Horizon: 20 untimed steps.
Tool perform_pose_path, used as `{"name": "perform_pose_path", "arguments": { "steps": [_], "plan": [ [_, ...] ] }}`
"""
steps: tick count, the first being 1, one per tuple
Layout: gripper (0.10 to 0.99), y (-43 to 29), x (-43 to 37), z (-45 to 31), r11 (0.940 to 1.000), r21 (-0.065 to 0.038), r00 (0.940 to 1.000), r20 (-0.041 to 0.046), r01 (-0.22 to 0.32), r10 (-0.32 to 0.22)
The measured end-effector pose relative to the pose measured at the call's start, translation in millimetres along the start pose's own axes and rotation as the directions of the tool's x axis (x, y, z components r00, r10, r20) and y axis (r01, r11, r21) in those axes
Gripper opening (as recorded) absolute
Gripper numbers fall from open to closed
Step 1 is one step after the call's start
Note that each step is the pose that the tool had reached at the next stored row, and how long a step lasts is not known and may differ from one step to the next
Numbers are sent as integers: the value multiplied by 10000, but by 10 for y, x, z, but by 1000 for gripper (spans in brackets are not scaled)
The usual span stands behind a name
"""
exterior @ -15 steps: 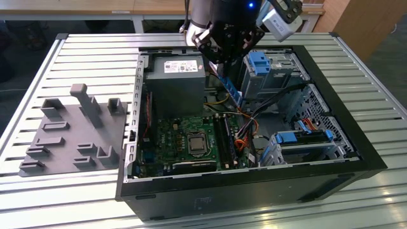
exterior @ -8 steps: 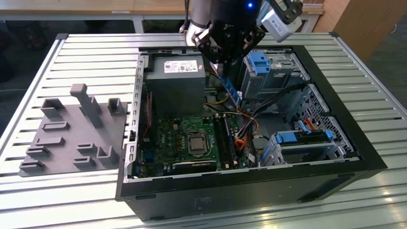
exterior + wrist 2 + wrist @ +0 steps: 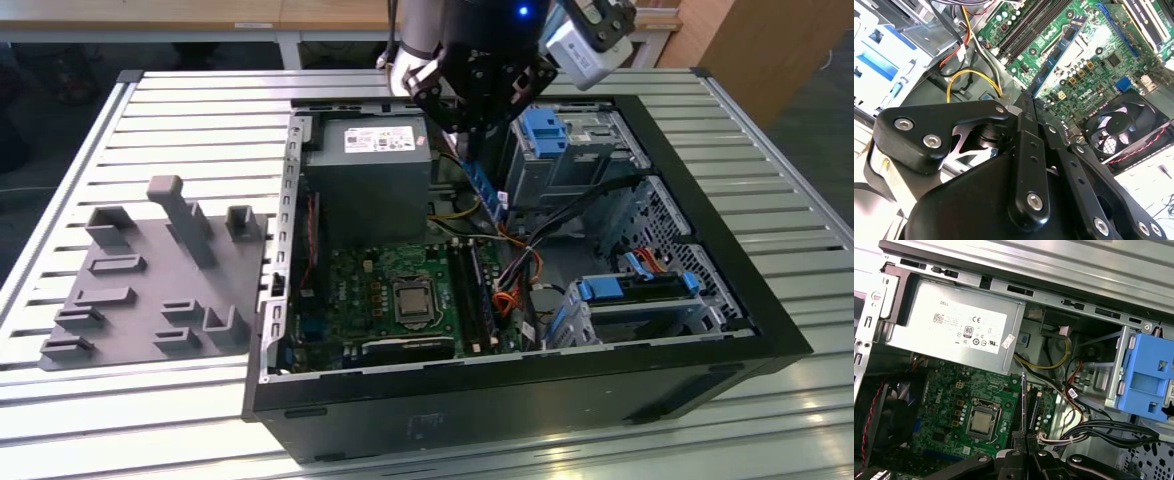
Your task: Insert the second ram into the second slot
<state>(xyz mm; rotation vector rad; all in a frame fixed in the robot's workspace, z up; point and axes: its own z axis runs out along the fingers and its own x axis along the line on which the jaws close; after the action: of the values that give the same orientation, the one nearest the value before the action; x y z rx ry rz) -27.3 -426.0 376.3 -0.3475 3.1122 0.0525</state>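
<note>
My gripper (image 3: 475,132) hangs over the open computer case (image 3: 747,300), shut on the top end of the second ram (image 3: 489,192), a thin blue stick pointing down into the case. In the second wrist view the black fingers (image 3: 1026,130) clamp the ram (image 3: 1056,55), which lies across the green motherboard (image 3: 1089,65). The first wrist view has the ram (image 3: 1024,400) edge-on, above the long black memory slots (image 3: 1017,412) beside the processor (image 3: 982,421). The stick is in the air, clear of the slots (image 3: 470,290).
The grey power supply (image 3: 370,170) sits at the back of the case, with blue drive-bay parts (image 3: 550,130) and loose cables (image 3: 527,250) on the exterior view's right. A fan (image 3: 1124,127) lies near the board. A grey fixture plate (image 3: 160,280) rests on the slatted table.
</note>
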Motion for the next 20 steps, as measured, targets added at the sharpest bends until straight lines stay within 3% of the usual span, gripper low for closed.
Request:
{"name": "perform_pose_path", "arguments": {
  "steps": [20],
  "plan": [
    [122, 0, 0, 0, 9971, 9, 9971, 25, -764, 764]
  ]
}}
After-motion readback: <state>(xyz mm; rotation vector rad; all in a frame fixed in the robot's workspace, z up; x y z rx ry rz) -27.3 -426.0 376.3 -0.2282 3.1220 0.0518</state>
